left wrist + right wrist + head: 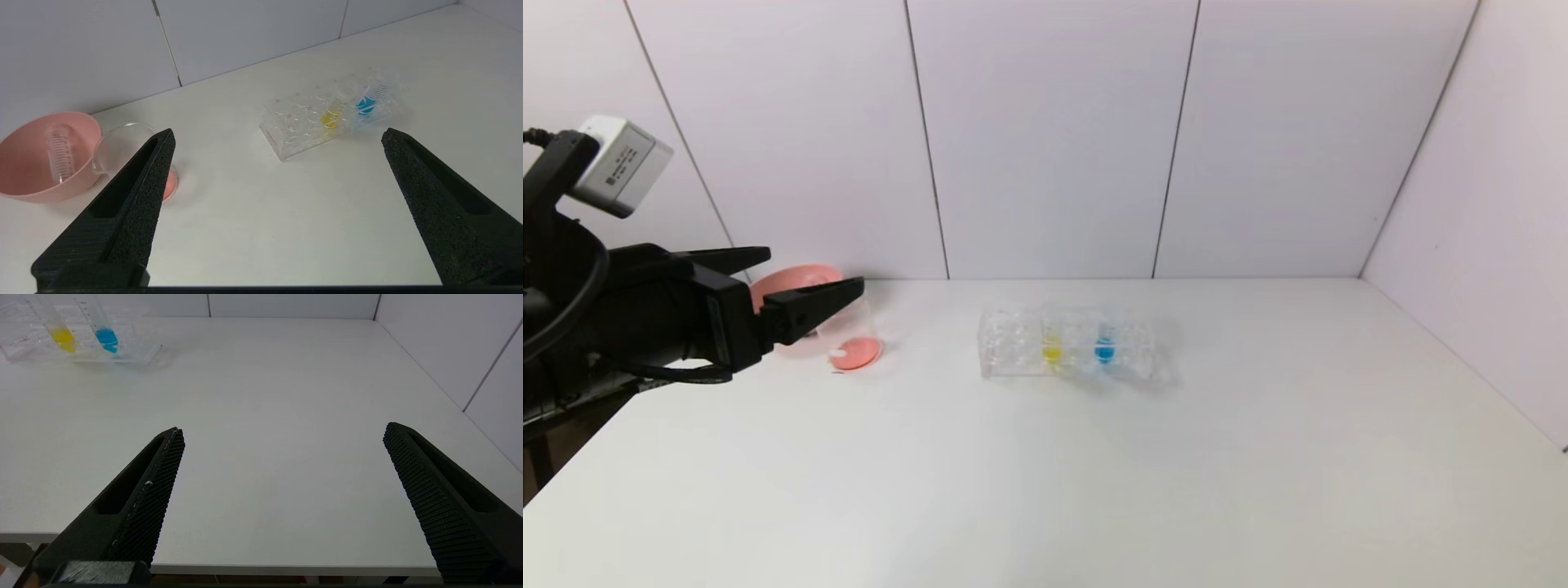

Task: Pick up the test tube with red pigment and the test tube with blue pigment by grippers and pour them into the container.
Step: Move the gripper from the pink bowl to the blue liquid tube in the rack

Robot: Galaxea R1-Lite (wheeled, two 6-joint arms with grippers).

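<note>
The blue-pigment test tube (1104, 347) stands in a clear rack (1013, 347) next to a like tube with yellow liquid (1052, 349); it also shows in the left wrist view (367, 102) and the right wrist view (106, 335). The container (849, 327), a clear beaker, holds a shallow layer of red liquid (171, 185). No tube with red liquid shows. My left gripper (815, 272) is open and empty, raised in front of the beaker (122, 145). My right gripper (284, 428) is open and empty over the table's near edge.
A pink bowl (788, 282) stands behind the beaker at the far left; an empty graduated tube (60, 153) leans inside the bowl (24, 185). White walls close the table (1094, 490) at the back and right.
</note>
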